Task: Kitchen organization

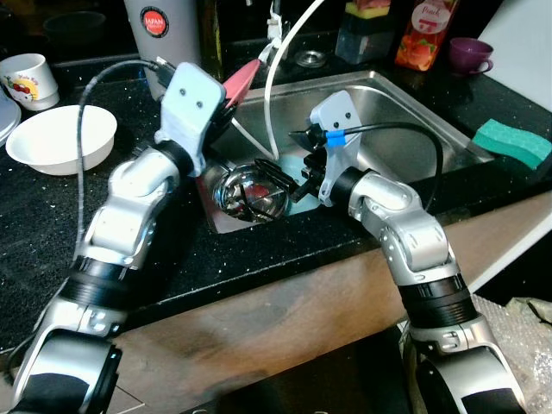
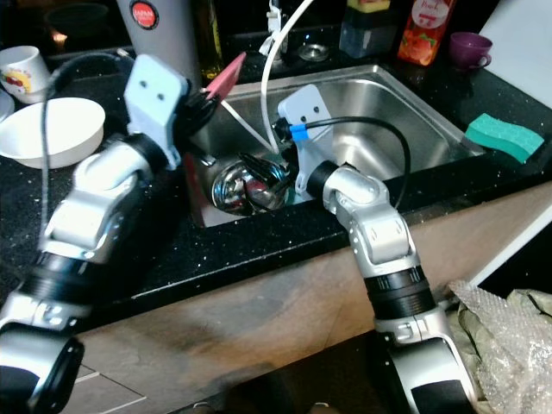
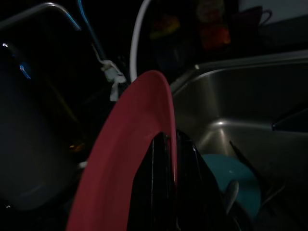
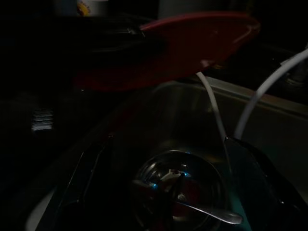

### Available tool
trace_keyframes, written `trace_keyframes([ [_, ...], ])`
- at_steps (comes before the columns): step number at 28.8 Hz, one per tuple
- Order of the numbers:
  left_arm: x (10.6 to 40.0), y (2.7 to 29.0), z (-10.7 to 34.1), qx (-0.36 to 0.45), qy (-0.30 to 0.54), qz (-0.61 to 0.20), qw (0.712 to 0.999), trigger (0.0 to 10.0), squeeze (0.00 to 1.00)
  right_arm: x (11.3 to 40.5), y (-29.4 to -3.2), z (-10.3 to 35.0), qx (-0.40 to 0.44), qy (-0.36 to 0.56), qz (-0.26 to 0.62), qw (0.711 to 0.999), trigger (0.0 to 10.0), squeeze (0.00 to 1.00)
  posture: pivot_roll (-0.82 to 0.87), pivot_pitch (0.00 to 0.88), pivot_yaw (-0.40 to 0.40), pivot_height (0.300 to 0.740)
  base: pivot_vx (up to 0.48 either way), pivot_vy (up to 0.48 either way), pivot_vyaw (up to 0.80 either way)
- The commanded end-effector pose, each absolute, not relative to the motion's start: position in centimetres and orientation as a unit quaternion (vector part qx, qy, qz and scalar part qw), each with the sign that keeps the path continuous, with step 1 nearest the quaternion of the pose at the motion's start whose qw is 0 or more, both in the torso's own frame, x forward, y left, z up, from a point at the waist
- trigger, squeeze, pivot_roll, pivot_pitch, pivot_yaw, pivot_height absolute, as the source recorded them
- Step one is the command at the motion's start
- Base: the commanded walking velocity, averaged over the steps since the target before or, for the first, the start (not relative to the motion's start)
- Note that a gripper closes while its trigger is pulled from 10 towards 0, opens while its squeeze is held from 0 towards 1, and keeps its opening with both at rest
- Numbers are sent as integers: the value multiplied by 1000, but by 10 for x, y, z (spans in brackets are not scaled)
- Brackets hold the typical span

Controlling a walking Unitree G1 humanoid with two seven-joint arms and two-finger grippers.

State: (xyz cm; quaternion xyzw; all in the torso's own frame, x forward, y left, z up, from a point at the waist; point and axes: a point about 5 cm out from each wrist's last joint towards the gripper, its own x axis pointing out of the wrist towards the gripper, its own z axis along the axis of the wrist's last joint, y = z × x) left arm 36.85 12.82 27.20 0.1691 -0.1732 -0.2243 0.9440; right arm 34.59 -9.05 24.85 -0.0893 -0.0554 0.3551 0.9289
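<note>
Red plate (image 3: 130,144) sits clamped edge-on in the left tool (image 3: 166,159).

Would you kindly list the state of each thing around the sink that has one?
Red plate: tilted, gripped at its rim by the left gripper.
Steel bowl: upright in the sink, spoon inside.
Right gripper: open beside the bowl.
White bowl: upright, empty.
Purple cup: upright.

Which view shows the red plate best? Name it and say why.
The left wrist view: the red plate arcs large across it, its rim clamped between the left gripper's fingers. The head views show just a red edge behind the left wrist, above the sink. The right wrist view shows its dim underside.
</note>
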Motion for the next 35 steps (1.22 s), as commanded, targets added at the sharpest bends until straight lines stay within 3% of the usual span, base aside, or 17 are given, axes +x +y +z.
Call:
trace_keyframes([
  [1,376,127,262,165,-146,-228,948,0,0,345,-92,247,-90,-57,347,932,10000,0,27,98,13,740,0,0,0],
  [5,385,122,267,116,-140,-234,955,0,0,347,-96,246,-81,-56,321,942,10000,0,24,100,29,740,0,0,0],
  [11,386,111,288,74,-194,-247,946,0,0,346,-98,246,-78,-58,313,945,10000,0,22,96,41,740,0,0,0],
  [15,385,112,307,4,-244,-245,938,0,0,345,-100,246,-80,-60,310,946,10000,0,23,89,41,740,0,0,0],
  [23,395,113,270,98,-143,-258,951,0,0,345,-99,247,-82,-61,314,944,10000,0,23,89,38,740,0,0,0],
  [35,394,107,233,99,-94,-277,951,0,0,345,-98,247,-85,-58,321,941,10000,0,16,94,34,740,0,0,0],
])
